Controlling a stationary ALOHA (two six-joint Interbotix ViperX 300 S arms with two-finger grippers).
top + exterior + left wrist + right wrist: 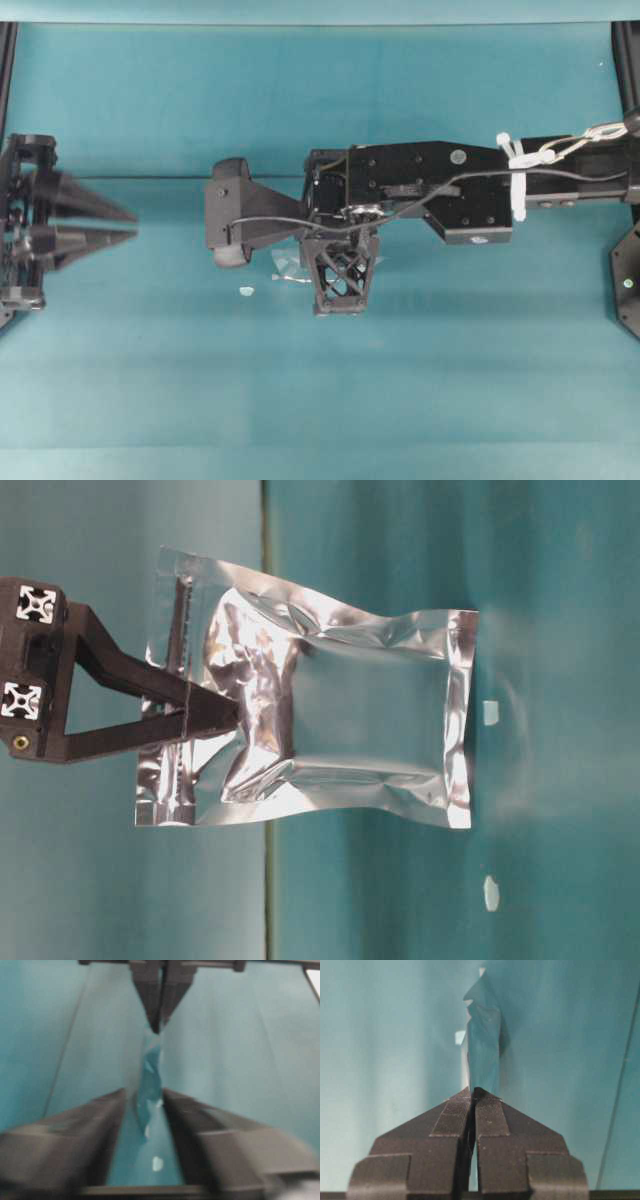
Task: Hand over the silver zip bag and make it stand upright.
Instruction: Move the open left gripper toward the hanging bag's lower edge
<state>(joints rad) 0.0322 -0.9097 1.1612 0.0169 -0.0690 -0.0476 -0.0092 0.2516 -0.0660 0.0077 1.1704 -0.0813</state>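
Note:
The silver zip bag [340,730] hangs crinkled and upright, zip strip on top. My right gripper [228,714] is shut on it just below the zip strip. In the right wrist view the pads of that gripper [472,1092] pinch the bag's thin edge [482,1045]. From overhead the bag is only a small sliver [288,268] under the right arm. Its bottom edge is close to the table; I cannot tell whether they touch. My left gripper [133,225] sits far to the left, open and empty, with the bag [150,1077] ahead between its spread fingers [90,1125].
Small white scraps [246,291] lie on the teal table just beside the bag, also seen at table level as a scrap [490,712]. A seam [170,178] runs across the table. Black frame posts [630,60] stand at the edges.

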